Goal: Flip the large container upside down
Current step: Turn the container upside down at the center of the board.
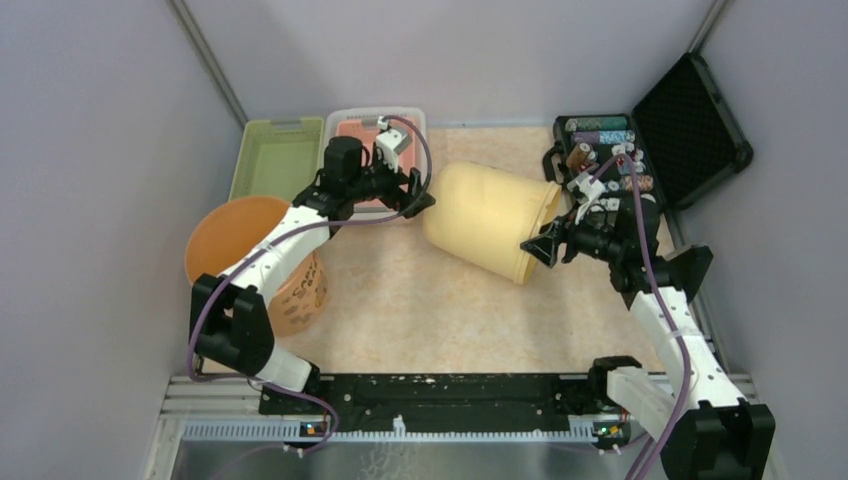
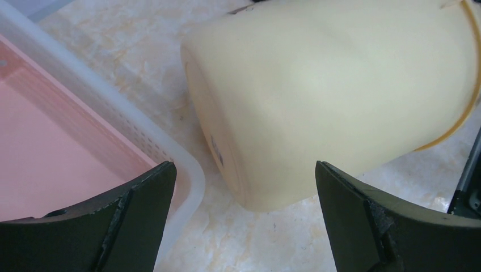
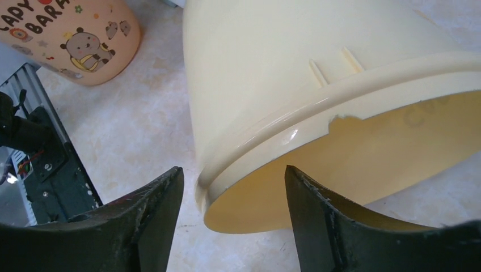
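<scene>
Bucket [image 1: 490, 220] lies on its side; your left gripper [image 1: 422, 192] gapes by its base, your right gripper [image 1: 536, 247] sits unclenched around its rim.

Left wrist view. Large container [image 2: 329, 85], cream plastic, lies on its side on the beige marbled table [image 2: 113, 45]. Its flat base faces left; a small dark mark sits on the base, too small to read. The rim end lies far right, edged by a yellower band. Left gripper [image 2: 244, 166]: both black fingers [image 2: 136, 221] at the near edge, spread wide. The container's base shows in the gap beyond them, clear of both tips. Left: white lattice basket [image 2: 130, 133], pink inside, its corner just beside the container base. Right edge: dark part [image 2: 468, 181], not identifiable.
</scene>
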